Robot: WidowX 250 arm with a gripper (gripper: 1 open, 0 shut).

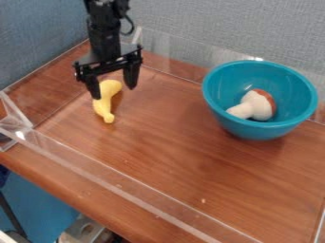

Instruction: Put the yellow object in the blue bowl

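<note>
- One clear low wall (114,195) is running along the near edge of the wooden worktop (178,152), and the wood just behind it is lying bare.
- Farther in, toward the left side of the worktop, the yellow object (106,101) is lying on the wood, a small curved banana pointing its lower tip at the near edge.
- It is looking like light, stiff moulded plastic with a smooth skin, so I am judging it easy to lift but apt to slip or roll out of a pinch taken near a tapering tip.
- Its thick middle, taken across the narrow width of the curve, is seeming the safest place to hold it.
- Directly over its upper end, the end effector (108,80) is hanging with its black fingers (86,81) spread wide on either side and gripping nothing; whether they are brushing the banana I cannot tell.
- Well apart, toward the right edge, the blue bowl (287,125) is sitting upright with a white and reddish-brown lump (254,105) resting inside.
- Deep, smooth walls are suggesting the banana can simply be dropped in beside that lump.
</note>
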